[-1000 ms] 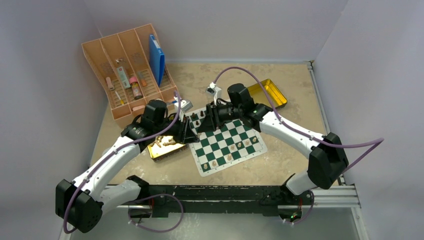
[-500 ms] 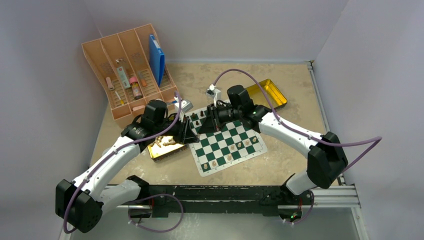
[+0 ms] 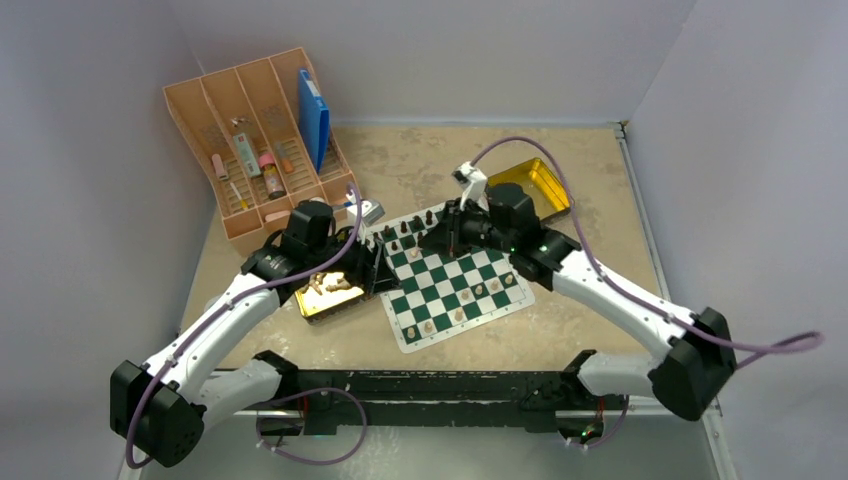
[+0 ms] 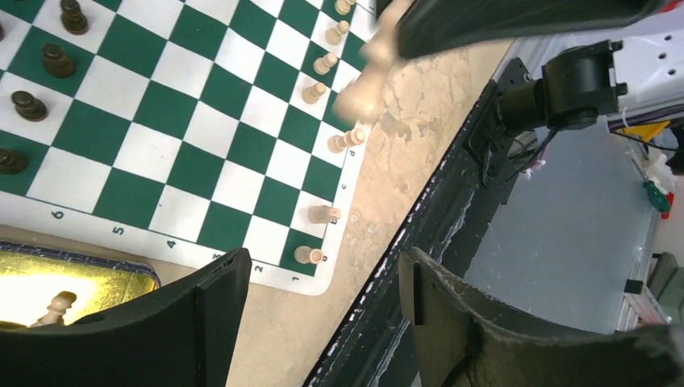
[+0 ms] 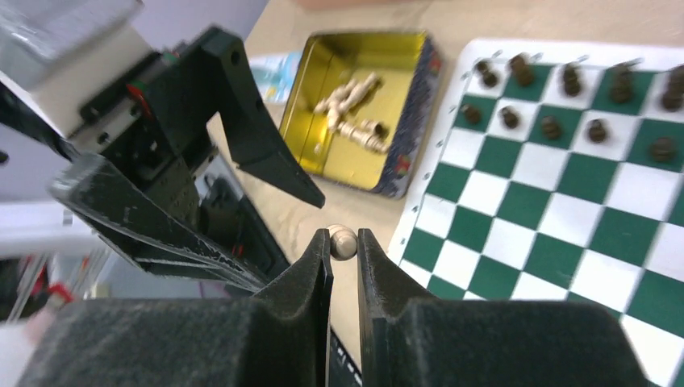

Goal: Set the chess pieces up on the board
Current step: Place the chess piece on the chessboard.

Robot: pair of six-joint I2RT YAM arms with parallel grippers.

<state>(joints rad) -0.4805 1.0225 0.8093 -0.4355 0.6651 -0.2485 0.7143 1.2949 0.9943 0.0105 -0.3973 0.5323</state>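
Pinching a tan chess piece (image 5: pixel 342 243) by its head, the right gripper (image 5: pixel 344 236) hangs above the board (image 3: pixel 455 285); the left gripper (image 4: pixel 323 270) gapes empty nearby; so slim a hold could let it twist and drop.

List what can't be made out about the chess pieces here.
- Right wrist view: fingers of the right gripper hide the held piece except its round top.
- Left wrist view: that piece is blurred.
- Top view: pieces in the gold tin are too small to count.
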